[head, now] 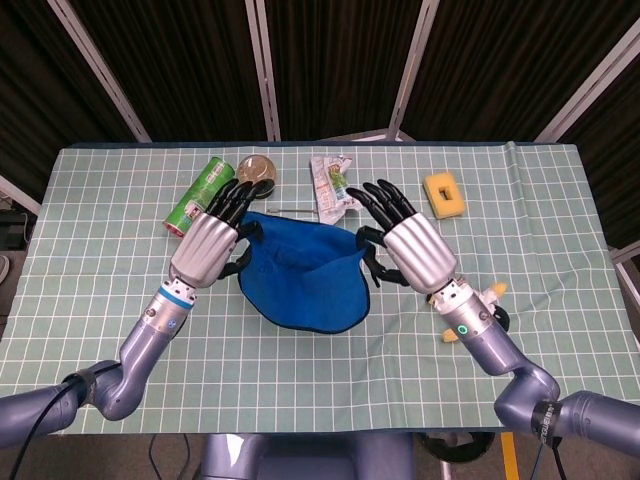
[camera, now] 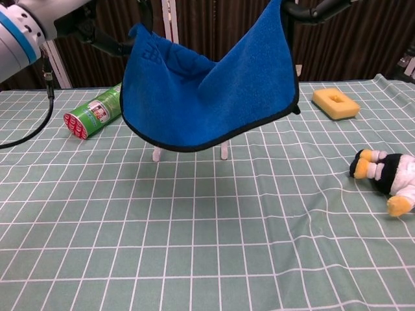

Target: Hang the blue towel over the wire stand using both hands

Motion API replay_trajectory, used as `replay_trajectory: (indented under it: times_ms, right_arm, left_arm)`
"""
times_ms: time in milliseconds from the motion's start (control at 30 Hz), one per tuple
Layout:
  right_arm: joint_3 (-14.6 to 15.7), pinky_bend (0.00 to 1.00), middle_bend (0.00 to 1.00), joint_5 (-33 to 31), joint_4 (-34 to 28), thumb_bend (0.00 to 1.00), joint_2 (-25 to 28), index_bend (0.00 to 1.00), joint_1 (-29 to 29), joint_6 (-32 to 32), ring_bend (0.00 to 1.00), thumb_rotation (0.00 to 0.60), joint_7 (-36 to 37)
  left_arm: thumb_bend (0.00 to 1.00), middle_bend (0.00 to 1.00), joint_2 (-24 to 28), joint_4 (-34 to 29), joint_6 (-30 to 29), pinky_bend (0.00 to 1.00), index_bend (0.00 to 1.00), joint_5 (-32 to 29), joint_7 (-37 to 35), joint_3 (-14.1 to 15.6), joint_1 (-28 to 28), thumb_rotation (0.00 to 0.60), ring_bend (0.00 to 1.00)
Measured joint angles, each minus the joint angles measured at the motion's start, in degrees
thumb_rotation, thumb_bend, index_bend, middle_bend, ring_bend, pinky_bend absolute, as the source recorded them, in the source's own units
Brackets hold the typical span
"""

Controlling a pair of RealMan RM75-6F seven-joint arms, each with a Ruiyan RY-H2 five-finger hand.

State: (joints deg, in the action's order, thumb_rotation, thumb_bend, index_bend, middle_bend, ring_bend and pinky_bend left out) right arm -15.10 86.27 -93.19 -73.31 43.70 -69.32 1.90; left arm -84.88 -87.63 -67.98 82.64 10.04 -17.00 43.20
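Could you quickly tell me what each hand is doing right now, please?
Left hand: holds one top corner of the towel, lifted.
Right hand: holds the other corner.

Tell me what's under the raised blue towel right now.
Under the blue towel, held up by the left hand and right hand, only the wire stand's two white feet show. Its upper frame is covered.

Deep blue terry towel (camera: 207, 91) with dark edging; silver ribbed hands, left (head: 205, 248) and right (head: 415, 250), with black fingers. Pale green tablecloth (camera: 207, 227) crossed by a white grid. Green cylindrical can (camera: 102, 109) with red end, yellow sponge (camera: 335, 103), black-and-white plush toy (camera: 388, 173) with yellow feet.
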Motion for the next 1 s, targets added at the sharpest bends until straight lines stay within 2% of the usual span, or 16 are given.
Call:
replay_trajectory:
  times_ms: [133,300,533,1000]
  right_arm:
    - [-1.6,0.00,0.06,-3.3,2.8,0.43,-1.4,0.66,1.1,1.5,0.00,0.600,1.4]
    - [-3.6,0.00,0.06,-7.0,7.9,0.43,-4.3,0.66,3.0,3.8,0.00,0.600,3.0]
    - [-4.4,0.00,0.07,-9.1,14.3,0.43,-8.3,0.66,4.8,6.0,0.00,0.600,5.0]
    - [-2.4,0.00,0.07,-9.7,31.7,0.43,-19.6,0.66,7.4,9.0,0.00,0.600,9.8]
  left_arm:
    - [0.52,0.00,0.7,2.2,1.1,0.00,0.82,-2.4,-0.2,-2.2,1.3,0.600,0.00]
    - [0.53,0.00,0.8,5.8,2.3,0.00,0.82,-4.1,-1.1,-3.1,2.5,0.600,0.00]
    - [0.53,0.00,-1.0,12.3,3.9,0.00,0.82,-4.8,-3.7,-2.1,3.7,0.600,0.00]
    - [0.53,0.00,-6.3,24.9,5.9,0.00,0.82,-5.6,-10.8,0.6,4.4,0.600,0.00]
